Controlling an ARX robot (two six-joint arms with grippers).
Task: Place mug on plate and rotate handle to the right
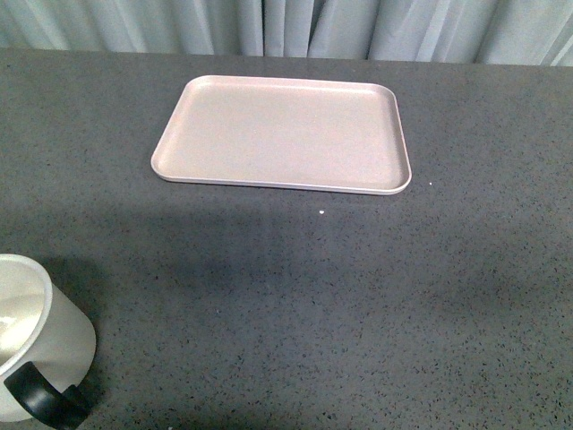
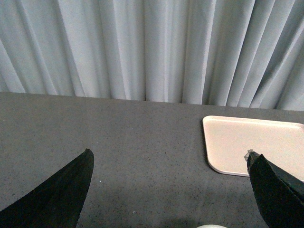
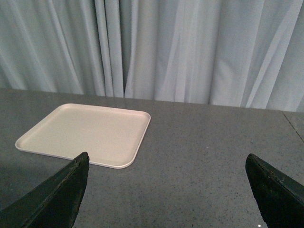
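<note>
Front view: the mug (image 1: 40, 331) is recorded standing upright on the grey table (image 1: 358, 296) at the near left. Its black handle (image 1: 45, 399) is turned toward the camera and slightly rightward. The plate (image 1: 282, 134) is noted further back and to the right, lying flat near the curtain (image 1: 269, 27) and well apart from the mug. Neither arm is shown in this view.

Left wrist view: the left pincer (image 2: 168, 153) is found spread wide over the table, one dark finger (image 2: 57, 194) at each side. A corner of the plate is seen beyond it. A pale sliver at the picture's edge between the fingers is too small to be identified, so the mug's place relative to this pincer cannot be told.

Right wrist view: the right pincer (image 3: 167, 156) is likewise held wide apart above the table, with the plate lying ahead of it.
</note>
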